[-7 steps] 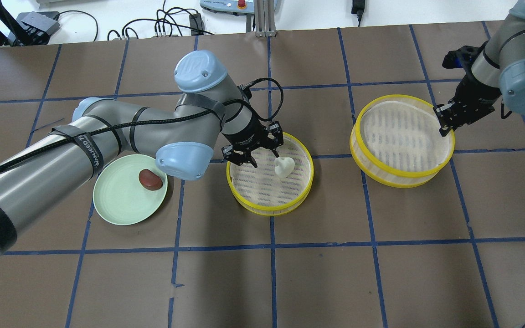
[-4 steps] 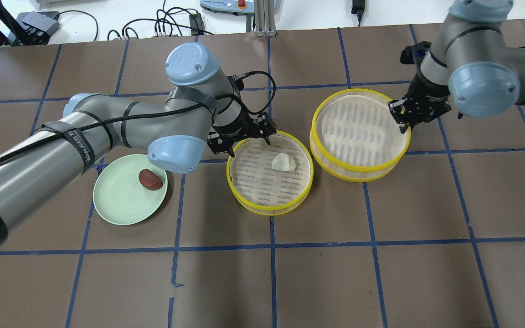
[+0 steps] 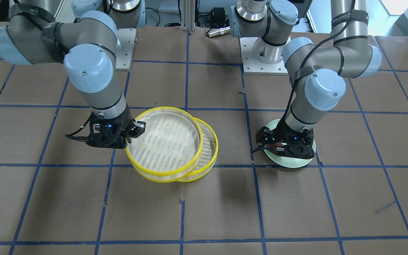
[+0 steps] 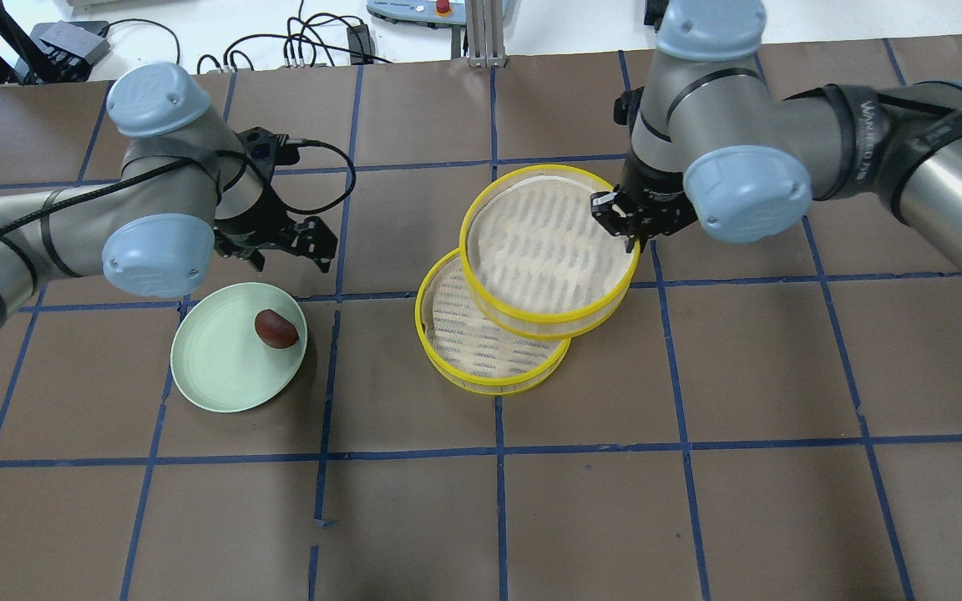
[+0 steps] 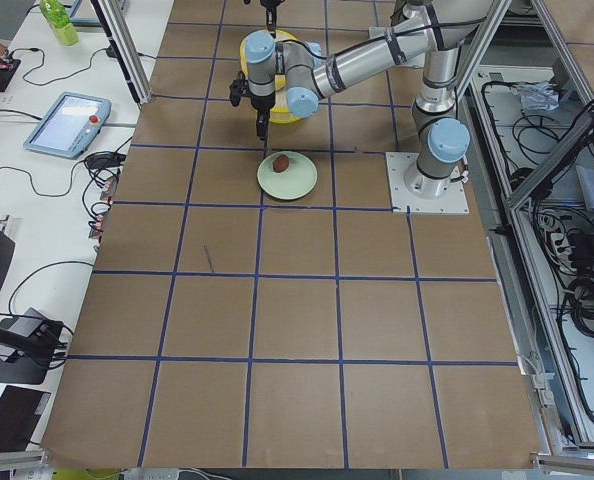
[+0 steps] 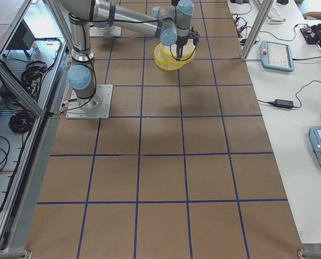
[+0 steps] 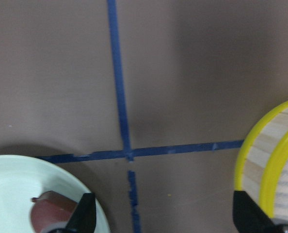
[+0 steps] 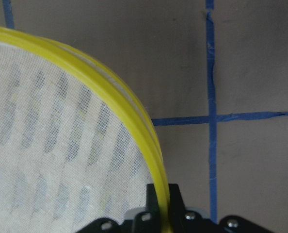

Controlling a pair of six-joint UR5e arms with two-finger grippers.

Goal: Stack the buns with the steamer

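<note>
The dark reddish-brown bun (image 4: pixel 276 328) lies on the pale green plate (image 4: pixel 222 367). My left gripper (image 4: pixel 289 249) is open and empty, just beyond the plate's far edge; the left wrist view shows its fingertips (image 7: pixel 83 213) with the bun (image 7: pixel 47 213) near the left one. My right gripper (image 4: pixel 625 219) is shut on the rim of a yellow steamer tray (image 4: pixel 544 250). It holds that tray tilted and offset over the lower steamer tray (image 4: pixel 481 351). The white bun is hidden under the held tray. The grip on the rim (image 8: pixel 159 187) shows in the right wrist view.
The brown table (image 4: pixel 698 417) has a blue tape grid. Cables and boxes (image 4: pixel 314 42) lie beyond its far edge. In the front-facing view the held tray (image 3: pixel 163 141) covers most of the lower one (image 3: pixel 211 148).
My left gripper has moved left from the lower steamer to the plate's far edge. My right gripper has carried the second steamer tray left over the first, covering the white bun.
</note>
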